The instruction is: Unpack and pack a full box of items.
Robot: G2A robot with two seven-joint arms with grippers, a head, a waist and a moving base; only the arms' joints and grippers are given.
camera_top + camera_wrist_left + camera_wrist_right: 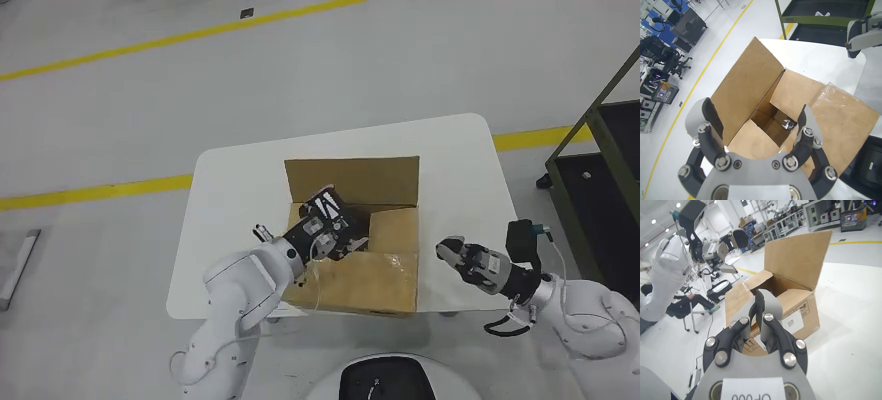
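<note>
Cardboard box [352, 180] (flaps open) holds metal wrench [788, 125].

right gripper [758, 298]: fingers pressed together, empty | cardboard box [797, 262]: flaps open, on white table [838, 342] | left gripper [734, 255]: spread wide, raised beyond box

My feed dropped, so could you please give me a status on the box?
Left gripper open above the box opening. Right gripper shut, beside the box. Wrench at box bottom; inner flaps crowd opening.

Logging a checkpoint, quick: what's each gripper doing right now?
Left gripper: open, empty, above the box.
Right gripper: shut, holding nothing.
</note>
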